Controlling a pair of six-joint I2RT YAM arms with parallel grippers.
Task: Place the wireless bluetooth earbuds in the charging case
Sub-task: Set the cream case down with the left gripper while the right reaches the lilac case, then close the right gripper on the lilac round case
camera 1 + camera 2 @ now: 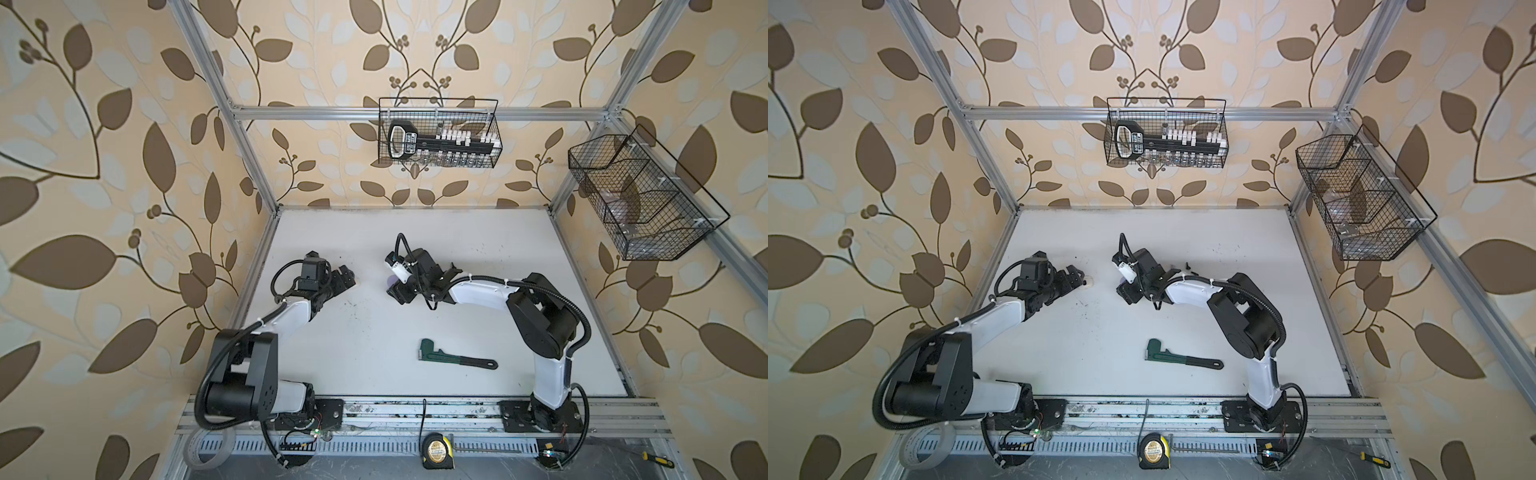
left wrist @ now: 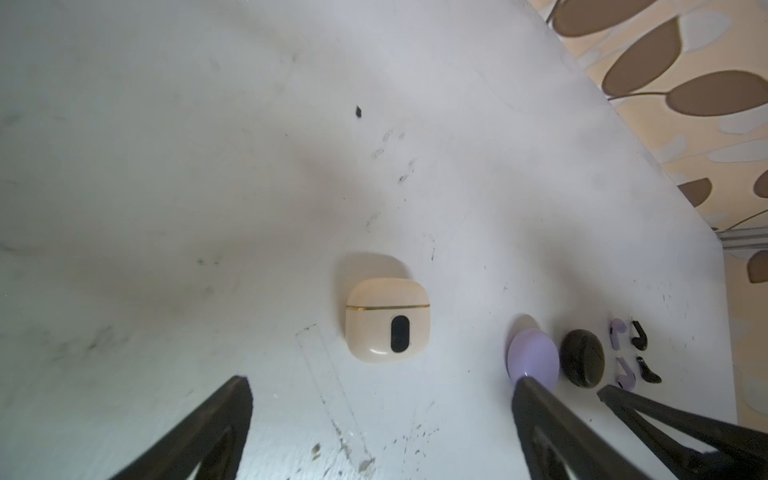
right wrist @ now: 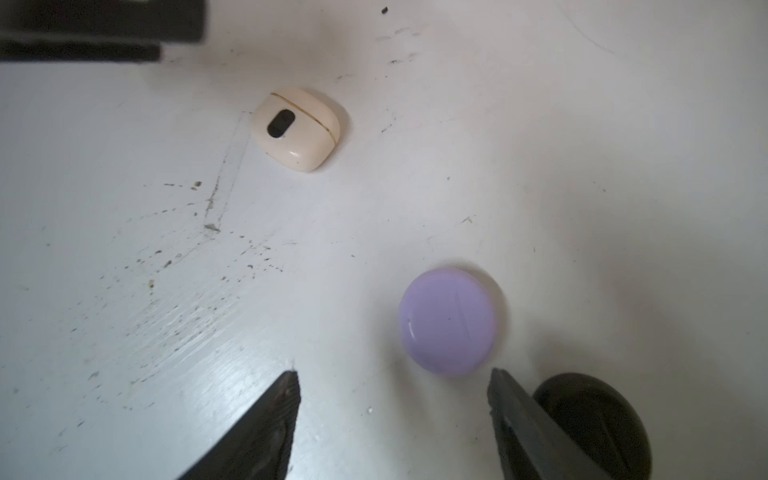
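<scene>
Since the shut cream rounded-square plastic case [image 2: 387, 320] rests on the bench [image 2: 166, 166], my left jaws and right jaws stand apart, empty, the latter facing the round lavender case [image 3: 449, 322].

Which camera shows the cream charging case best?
Left wrist view: the cream charging case sits central, closed, seam and dark oval clear. Right wrist view shows it smaller, off-centre. In a top view, only a pale sliver shows.
</scene>
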